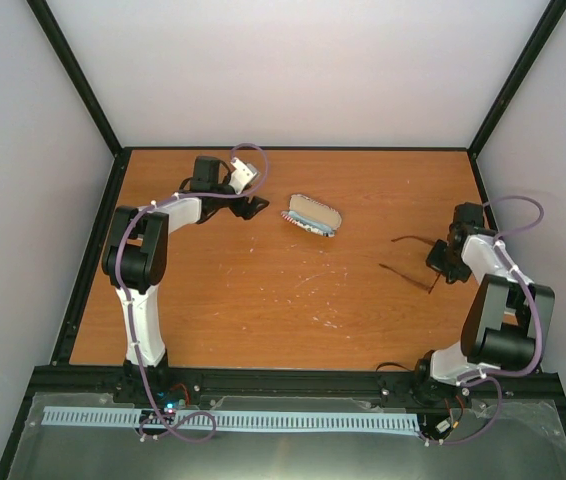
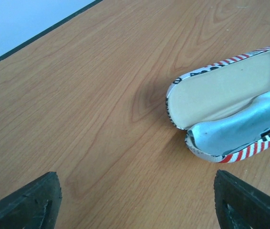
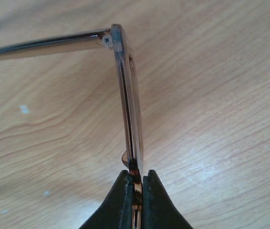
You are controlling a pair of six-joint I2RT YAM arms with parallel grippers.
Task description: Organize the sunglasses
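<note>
1. Nearest the lens in the right wrist view, the right claw [image 3: 136,191] is clenched, its 2 black fingertips pinching the front rim of the thin, dark brown-framed sunglasses [image 3: 131,109].
2. The sunglasses sit edge-on at the right side of the orange-brown wooden desk [image 2: 77,95]. The overhead view shows both slender temple arms spread open. I cannot tell whether the frame rests on the wood or is just lifted off it.
3. The oval, flag-patterned hard case [image 2: 225,100] lies near the far middle of the desk, well apart from the sunglasses. Its lid is open and a pale blue cloth [image 2: 240,124] lies in the lower half.
4. The left claw [image 2: 137,202] is released, its jaws wide and holding nothing, just beside the case.
5. In my judgement the task is at an early stage: the sunglasses are grasped and the case is open. The temples have yet to be folded and the pair carried across and laid inside the case. The lid probably needs closing after that.
</note>
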